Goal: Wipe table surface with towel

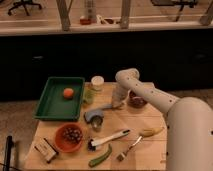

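One arm hides the gripper (116, 104) above table surface (150, 145).

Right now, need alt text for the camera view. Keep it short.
A white robot arm reaches from the right across a tan wooden table surface, its gripper low near the table's middle by the grey-blue towel. Around it: a green tray holding an orange, a red bowl, a banana, a brush.

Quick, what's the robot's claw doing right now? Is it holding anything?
Claw: down at the table surface, near its back edge, right of the green tray. Holding anything: cannot be told.
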You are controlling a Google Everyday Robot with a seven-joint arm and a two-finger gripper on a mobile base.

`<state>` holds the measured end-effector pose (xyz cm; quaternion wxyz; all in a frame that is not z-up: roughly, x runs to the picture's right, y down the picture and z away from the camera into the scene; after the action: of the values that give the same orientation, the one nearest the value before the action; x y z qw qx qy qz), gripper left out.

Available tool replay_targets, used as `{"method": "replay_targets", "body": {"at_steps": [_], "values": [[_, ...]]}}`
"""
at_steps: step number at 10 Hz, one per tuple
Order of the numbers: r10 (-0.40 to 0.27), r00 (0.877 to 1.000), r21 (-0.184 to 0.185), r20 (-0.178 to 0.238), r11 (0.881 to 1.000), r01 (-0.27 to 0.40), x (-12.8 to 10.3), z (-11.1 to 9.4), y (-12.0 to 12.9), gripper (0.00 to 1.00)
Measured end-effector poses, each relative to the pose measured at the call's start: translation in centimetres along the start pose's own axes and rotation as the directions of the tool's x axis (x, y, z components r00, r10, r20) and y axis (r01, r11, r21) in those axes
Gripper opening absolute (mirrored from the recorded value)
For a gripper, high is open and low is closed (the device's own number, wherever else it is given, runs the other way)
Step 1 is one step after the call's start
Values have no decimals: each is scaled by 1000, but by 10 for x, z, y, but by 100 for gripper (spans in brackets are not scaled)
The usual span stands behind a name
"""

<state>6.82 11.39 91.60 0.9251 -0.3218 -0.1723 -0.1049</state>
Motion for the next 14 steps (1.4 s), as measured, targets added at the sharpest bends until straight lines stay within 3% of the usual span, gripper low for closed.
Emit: {"method": "replay_targets", "body": {"at_steps": [2, 6, 10, 14], "values": [[-23, 1000, -16, 12, 1000, 23, -3, -2, 18, 0], [5, 1000, -44, -9, 999, -6, 29, -11, 43, 0], [55, 997, -17, -49, 998, -56, 44, -9, 16, 0], [63, 997, 14, -48, 998, -62, 36, -5, -16, 0]]}}
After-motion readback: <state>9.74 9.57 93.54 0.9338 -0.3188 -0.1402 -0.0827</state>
